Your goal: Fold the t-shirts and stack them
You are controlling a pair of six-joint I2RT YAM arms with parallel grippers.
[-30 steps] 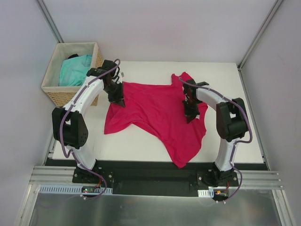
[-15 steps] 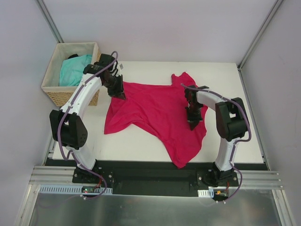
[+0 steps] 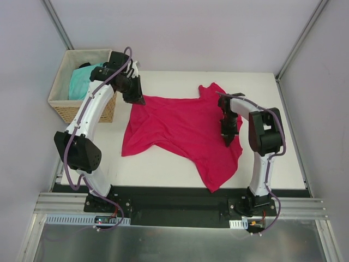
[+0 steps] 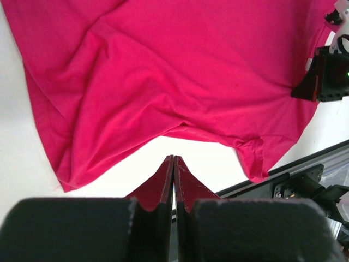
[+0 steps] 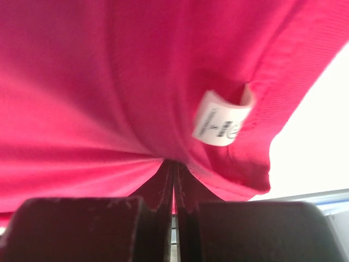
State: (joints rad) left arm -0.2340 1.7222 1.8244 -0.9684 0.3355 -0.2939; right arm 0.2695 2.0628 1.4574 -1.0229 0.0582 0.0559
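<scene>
The crimson-pink t-shirt (image 3: 180, 125) lies spread and creased on the white table (image 3: 163, 164). My right gripper (image 3: 228, 141) is on the shirt's right side. In the right wrist view the fabric (image 5: 82, 82) bunches into the shut right gripper (image 5: 173, 162), just below the white neck label (image 5: 221, 123). My left gripper (image 3: 139, 101) is raised over the shirt's far left corner. In the left wrist view the left gripper (image 4: 173, 158) is shut with nothing between its fingers, and the shirt (image 4: 163, 71) lies beyond it. The turquoise t-shirt (image 3: 87, 82) is crumpled in the basket.
The woven wicker basket (image 3: 57, 101) stands at the far left corner, just left of my left arm. A black rail (image 3: 174, 194) runs along the table's near edge. Grey walls close in both sides.
My left arm has risen and drawn back toward the far left, off the shirt's corner. My right gripper has shifted slightly right and nearer, pulling the shirt's right side with it.
</scene>
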